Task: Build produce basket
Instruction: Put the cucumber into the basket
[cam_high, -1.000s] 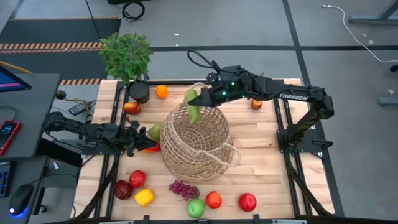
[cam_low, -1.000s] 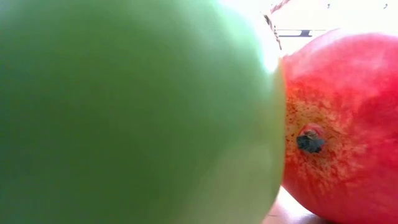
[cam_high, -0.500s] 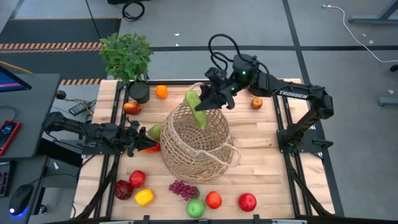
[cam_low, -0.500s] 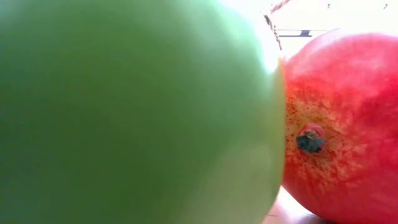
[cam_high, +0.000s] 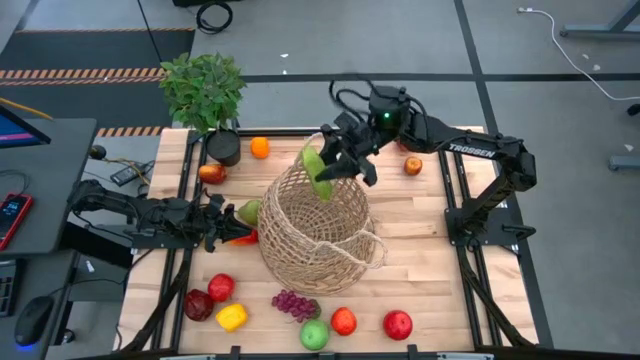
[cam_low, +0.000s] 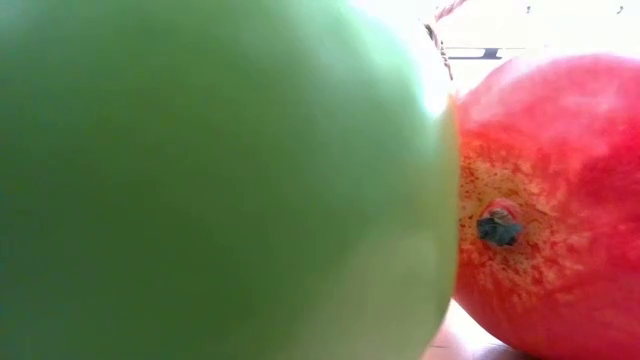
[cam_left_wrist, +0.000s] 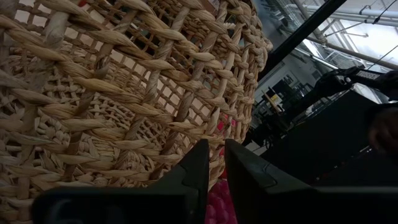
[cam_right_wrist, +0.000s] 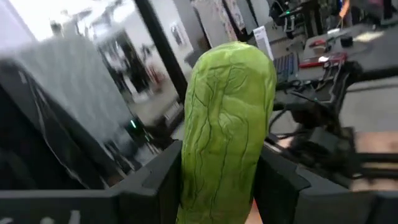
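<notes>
The tan wicker basket (cam_high: 318, 225) stands in the middle of the table. My right gripper (cam_high: 338, 165) hangs over the basket's far rim, shut on a green cucumber (cam_high: 316, 171), which fills the right wrist view (cam_right_wrist: 227, 124). My left gripper (cam_high: 226, 226) lies low by the basket's left wall, shut, next to a pear (cam_high: 248, 211) and a red pepper (cam_high: 241, 238). In the left wrist view its fingertips (cam_left_wrist: 212, 163) stand close before the weave (cam_left_wrist: 124, 93). More produce lies around the basket. My right gripper pinches the cucumber between its two fingers (cam_right_wrist: 155, 180), one on each long side (cam_right_wrist: 205, 186). The fingers come level from the table's far right. The cucumber is lifted clear and slants above the basket's far rim. My left gripper is shut; whether its tips touch the basket wall I cannot tell.
A potted plant (cam_high: 205, 95) stands at the far left, with an orange (cam_high: 260, 147) and an apple (cam_high: 211, 172) near it. Apples, a yellow pepper (cam_high: 231, 317) and grapes (cam_high: 295, 303) line the near edge. A green apple (cam_low: 220, 180) and a red one (cam_low: 550, 200) block the low view.
My right gripper has rolled about its own line and swung round, its wrist shifting toward the far edge and a little up. The cucumber has turned with it, staying over the basket's far rim, clear of the weave.
</notes>
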